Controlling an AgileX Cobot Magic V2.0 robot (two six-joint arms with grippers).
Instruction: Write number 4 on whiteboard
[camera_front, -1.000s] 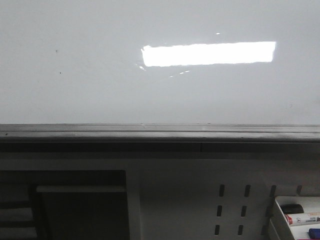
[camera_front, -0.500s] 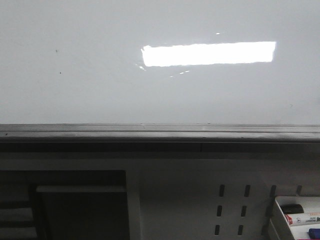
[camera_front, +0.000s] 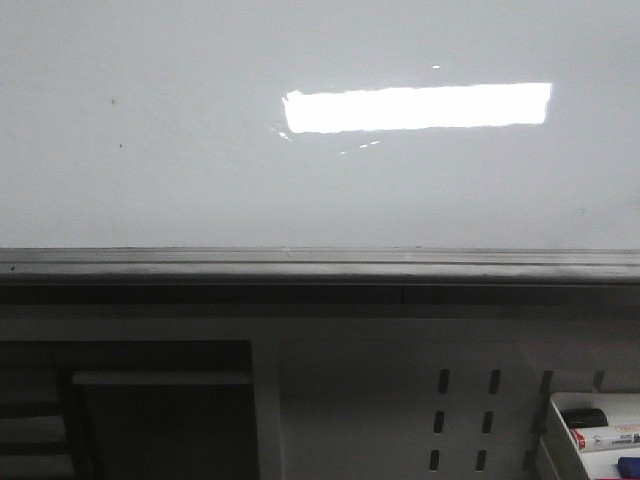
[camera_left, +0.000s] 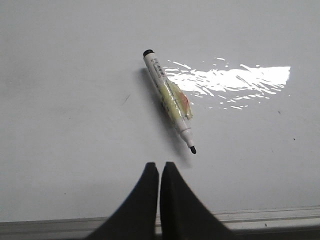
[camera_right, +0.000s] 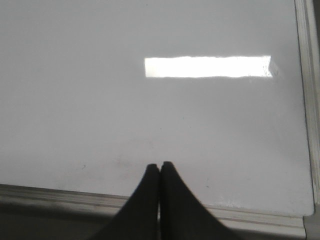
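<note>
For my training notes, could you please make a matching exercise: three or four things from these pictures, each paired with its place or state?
Things:
1. marker
2. left gripper
3. whiteboard
4. white bin

Descriptions:
a. glossy, no digit drawn
b. lying uncapped on the board
c. holds pens, low beside the slotted panel
d. shut, holding nothing

Pairs: 1-b, 2-d, 3-a, 4-c

Front cam low, facing whiteboard w/ edge rail, both wrist cams looking down onto same board
</note>
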